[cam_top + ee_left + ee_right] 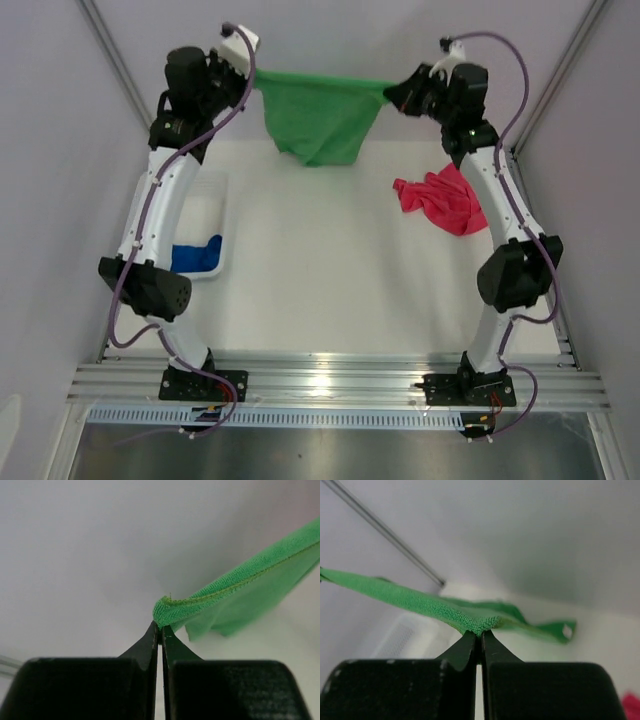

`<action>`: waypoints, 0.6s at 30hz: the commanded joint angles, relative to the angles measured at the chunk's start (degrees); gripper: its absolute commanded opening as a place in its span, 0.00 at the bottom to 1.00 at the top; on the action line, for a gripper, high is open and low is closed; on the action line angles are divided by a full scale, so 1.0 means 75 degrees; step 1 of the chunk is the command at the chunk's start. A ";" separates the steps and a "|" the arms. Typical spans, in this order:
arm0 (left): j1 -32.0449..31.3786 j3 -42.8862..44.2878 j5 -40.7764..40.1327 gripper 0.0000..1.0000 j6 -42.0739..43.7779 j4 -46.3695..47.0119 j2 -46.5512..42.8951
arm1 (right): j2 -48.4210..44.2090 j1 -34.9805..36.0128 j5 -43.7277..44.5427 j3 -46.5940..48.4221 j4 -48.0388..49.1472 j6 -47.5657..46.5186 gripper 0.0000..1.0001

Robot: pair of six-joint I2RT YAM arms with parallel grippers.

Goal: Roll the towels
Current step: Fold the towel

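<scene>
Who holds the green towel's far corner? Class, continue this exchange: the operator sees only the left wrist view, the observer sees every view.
Observer: The right gripper, shut on that corner.
Operator: Is the green towel lying on the table?
Observer: No, its top edge is stretched taut in the air and the rest hangs down.
Operator: Where's the pink-red towel?
Observer: Crumpled on the table beside the right arm.
</scene>
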 commanded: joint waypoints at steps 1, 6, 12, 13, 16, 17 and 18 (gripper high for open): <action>0.0494 -0.1564 -0.0401 0.01 -0.0093 -0.0155 -0.1392 | -0.1901 -0.0250 0.0775 -0.2631 0.0165 -0.1120 0.00; 0.0529 -0.5655 0.0128 0.01 0.0082 -0.0401 -0.4364 | -0.4186 0.0852 0.1479 -0.5850 -0.0092 -0.1580 0.00; 0.0541 -0.7777 0.0479 0.01 0.0808 -0.3081 -0.6340 | -0.6743 0.2410 0.2265 -0.9530 -0.0630 -0.0398 0.00; 0.0541 -0.8139 0.0491 0.01 0.1111 -0.3456 -0.6527 | -0.7163 0.2760 0.2288 -0.9929 -0.0701 -0.0048 0.00; 0.0541 -0.9156 0.0713 0.01 0.1615 -0.4629 -0.6972 | -0.7925 0.3102 0.2499 -1.1290 -0.1064 0.0516 0.00; 0.0541 -0.9336 0.0830 0.01 0.1722 -0.4910 -0.7079 | -0.8103 0.3266 0.2534 -1.1559 -0.1158 0.0890 0.00; 0.0541 -0.9640 0.1017 0.01 0.1816 -0.5482 -0.7172 | -0.8267 0.3360 0.2488 -1.2003 -0.1286 0.1114 0.00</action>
